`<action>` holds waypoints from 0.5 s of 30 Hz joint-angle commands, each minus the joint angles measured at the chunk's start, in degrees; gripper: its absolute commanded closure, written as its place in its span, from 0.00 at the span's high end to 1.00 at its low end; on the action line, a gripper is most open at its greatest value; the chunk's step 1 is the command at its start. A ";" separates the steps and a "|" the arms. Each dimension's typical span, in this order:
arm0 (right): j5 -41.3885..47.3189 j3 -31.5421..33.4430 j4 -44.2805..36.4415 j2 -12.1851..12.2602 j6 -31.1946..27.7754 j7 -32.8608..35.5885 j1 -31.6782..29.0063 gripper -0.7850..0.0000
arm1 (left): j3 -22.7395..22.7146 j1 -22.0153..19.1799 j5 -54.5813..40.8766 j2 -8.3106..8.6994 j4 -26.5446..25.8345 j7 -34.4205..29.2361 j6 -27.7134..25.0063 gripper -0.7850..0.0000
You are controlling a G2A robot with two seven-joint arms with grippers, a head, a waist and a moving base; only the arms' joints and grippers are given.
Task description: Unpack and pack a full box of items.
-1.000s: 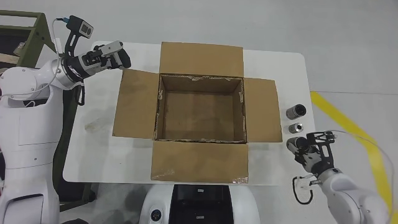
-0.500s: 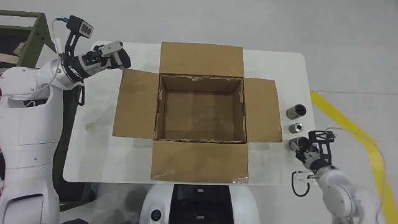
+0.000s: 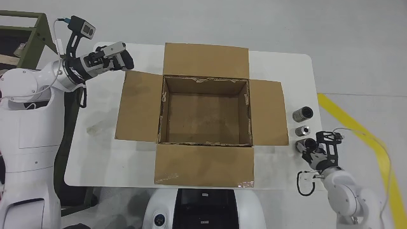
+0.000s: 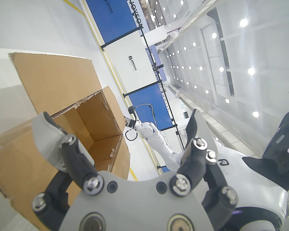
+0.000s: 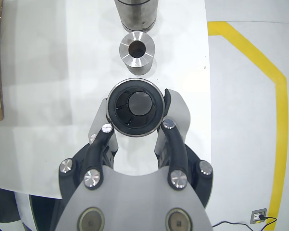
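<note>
1. The right pincer (image 3: pixel 310 146), at the lower right of the top view, is pinching the black-lined bearing (image 5: pixel 134 108), with its pads against both sides. The bearing stands upright near the right edge of the surface (image 3: pixel 95 159).
2. The box (image 3: pixel 203 117) at mid-frame looks empty, with all four flaps laid out flat. I judge this to be the handling of one loose item. I cannot tell whether it is being stood down or lifted for packing.
3. The grip should sit square across the barrel, and any travel should be straight up or down. Smooth metal like this may twist or slip between the pads.
4. Just above the bearing in the top view stands a small steel bushing (image 5: pixel 137 51), and beyond that a taller sleeve (image 5: pixel 134 8). A sideways swing could topple either one.
5. The right flap (image 3: pixel 267 112) lies between this row and the box's hollow, so a carry inward must clear it.
6. The left pincer (image 4: pixel 119 118) is spread and holds nothing. It hangs at the upper left of the top view, beside the left flap and well apart from the row.
</note>
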 commanded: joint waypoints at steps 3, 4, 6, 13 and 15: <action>-0.12 -0.32 0.49 0.04 0.25 -0.20 0.57 0.20 | 0.00 0.00 0.00 0.00 0.00 0.00 0.00 1.00; -0.31 -0.37 0.56 0.05 0.36 -0.25 0.66 0.34 | 0.00 0.00 0.00 0.00 0.00 0.00 0.00 1.00; -0.20 -0.42 0.71 0.07 0.48 -0.31 0.79 0.44 | 0.00 0.00 0.00 0.00 0.00 0.00 0.00 1.00; -0.33 -0.53 0.96 0.18 0.55 -0.15 0.91 0.73 | 0.00 0.00 0.00 0.00 0.00 0.00 0.00 1.00; -0.31 -0.56 0.79 0.20 0.60 -0.16 0.78 0.94 | 0.00 0.00 0.00 0.00 0.00 0.00 0.00 1.00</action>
